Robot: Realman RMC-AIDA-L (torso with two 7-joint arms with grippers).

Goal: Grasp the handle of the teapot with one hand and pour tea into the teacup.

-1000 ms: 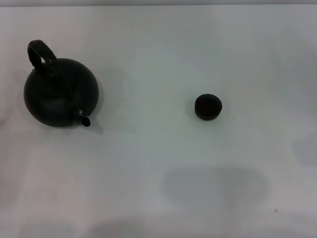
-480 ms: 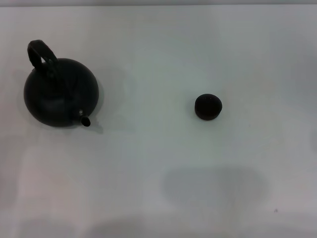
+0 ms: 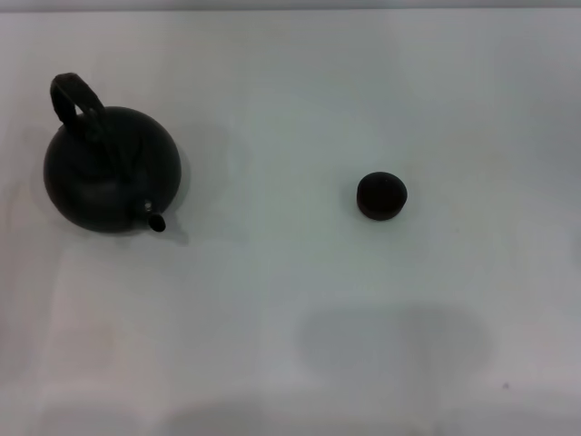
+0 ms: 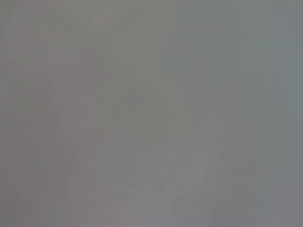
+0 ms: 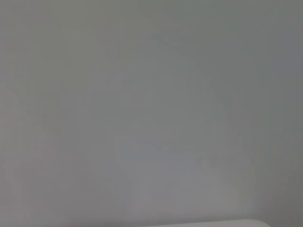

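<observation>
Meanwhile, on a plain white table [image 3: 290,100], the teapot [image 3: 112,170] stands upright at the left side of the head view, a large round matte black pot with its short spout [image 3: 155,220] turned toward the near edge and slightly toward the right. Its arched handle [image 3: 75,102] rises from the far-left part of the body, a dark hoop with a rough, wrapped look, and nothing touches it. The lid cannot be made out against the black body.

The teacup [image 3: 381,195] sits well apart from the pot, to the right of centre, a small low black bowl resting on the bare tabletop. Whether it holds any liquid cannot be told from above.

Soft grey shadows lie on the table near the front edge, the largest one below and between the two vessels.

Neither the left gripper nor the right gripper appears in the head view. Both wrist views show only a flat, featureless pale grey surface, so whether the fingers of either are spread or closed cannot be told.
</observation>
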